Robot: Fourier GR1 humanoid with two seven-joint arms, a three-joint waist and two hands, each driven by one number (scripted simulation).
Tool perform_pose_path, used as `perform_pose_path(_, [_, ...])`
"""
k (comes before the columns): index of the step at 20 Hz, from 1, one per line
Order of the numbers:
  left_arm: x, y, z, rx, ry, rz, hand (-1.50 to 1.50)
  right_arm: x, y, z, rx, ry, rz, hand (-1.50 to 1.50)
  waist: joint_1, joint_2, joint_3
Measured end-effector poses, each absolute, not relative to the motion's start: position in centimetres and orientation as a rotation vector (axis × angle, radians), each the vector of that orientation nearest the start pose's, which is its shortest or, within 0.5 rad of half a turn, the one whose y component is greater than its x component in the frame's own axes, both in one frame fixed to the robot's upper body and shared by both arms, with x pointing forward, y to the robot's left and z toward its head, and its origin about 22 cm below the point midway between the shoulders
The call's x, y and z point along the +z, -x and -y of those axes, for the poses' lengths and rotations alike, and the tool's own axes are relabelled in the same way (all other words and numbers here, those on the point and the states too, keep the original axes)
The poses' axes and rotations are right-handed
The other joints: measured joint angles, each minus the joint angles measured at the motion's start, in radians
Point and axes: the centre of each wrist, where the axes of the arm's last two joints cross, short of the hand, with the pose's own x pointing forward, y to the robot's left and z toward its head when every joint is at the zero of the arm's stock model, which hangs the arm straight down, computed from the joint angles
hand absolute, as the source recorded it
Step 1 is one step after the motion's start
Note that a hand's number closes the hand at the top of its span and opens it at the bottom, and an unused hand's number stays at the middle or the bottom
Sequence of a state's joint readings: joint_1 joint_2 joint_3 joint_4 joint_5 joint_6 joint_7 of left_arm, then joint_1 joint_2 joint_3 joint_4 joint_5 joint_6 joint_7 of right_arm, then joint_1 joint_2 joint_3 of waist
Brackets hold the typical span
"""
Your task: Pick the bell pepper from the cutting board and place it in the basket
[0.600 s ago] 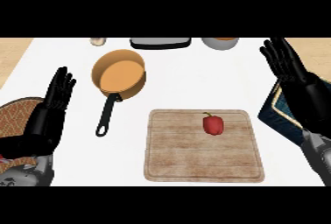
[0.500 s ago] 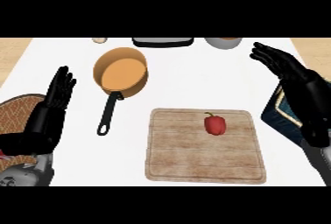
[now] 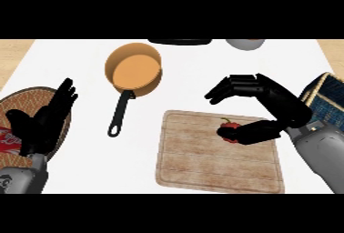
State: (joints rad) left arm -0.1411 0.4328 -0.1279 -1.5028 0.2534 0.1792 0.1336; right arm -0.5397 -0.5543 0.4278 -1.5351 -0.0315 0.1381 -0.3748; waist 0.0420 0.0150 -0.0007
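Both spread: right robot hand [image 3: 269, 102] over bell pepper [image 3: 228, 131], left robot hand [image 3: 43, 123] resting.

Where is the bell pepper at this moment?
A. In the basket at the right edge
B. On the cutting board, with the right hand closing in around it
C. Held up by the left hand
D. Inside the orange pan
B. The red bell pepper lies on the wooden cutting board, with the right hand arched over it, thumb beside it; the basket does not hold it.
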Motion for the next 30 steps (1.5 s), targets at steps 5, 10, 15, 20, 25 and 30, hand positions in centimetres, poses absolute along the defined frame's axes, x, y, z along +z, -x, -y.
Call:
perform_pose_path(5, [3.9, -28.0, -30.2, -0.088, -0.186, 1.411, 0.00, 9.1, -29.6, 12.7, 1.170, -0.105, 2.151, -1.50, -0.022, -0.009, 0.000])
perform_pose_path(10, [3.7, -28.4, -31.0, -0.070, -0.191, 1.380, 0.00, 11.7, -28.5, 7.9, 1.237, 0.044, 2.018, -1.50, -0.039, -0.019, -0.002])
perform_pose_path(15, [3.2, -28.4, -31.4, -0.063, -0.204, 1.367, 0.00, 15.5, -29.1, 7.1, 1.412, 0.410, 1.835, -1.50, -0.059, -0.030, -0.004])
perform_pose_path(20, [3.2, -28.3, -32.1, -0.058, -0.209, 1.359, 0.00, 21.2, -29.9, 7.0, 1.460, 0.782, 1.648, -1.50, -0.060, -0.033, -0.004])
perform_pose_path(25, [3.7, -28.7, -32.1, -0.065, -0.202, 1.364, 0.00, 26.0, -29.8, 6.5, 1.533, 0.840, 1.437, -1.50, -0.057, -0.028, -0.002])
perform_pose_path(30, [3.9, -28.8, -32.3, -0.061, -0.204, 1.373, 0.00, 28.6, -30.6, 9.2, 1.590, 0.715, 1.334, -1.50, -0.058, -0.025, -0.001])
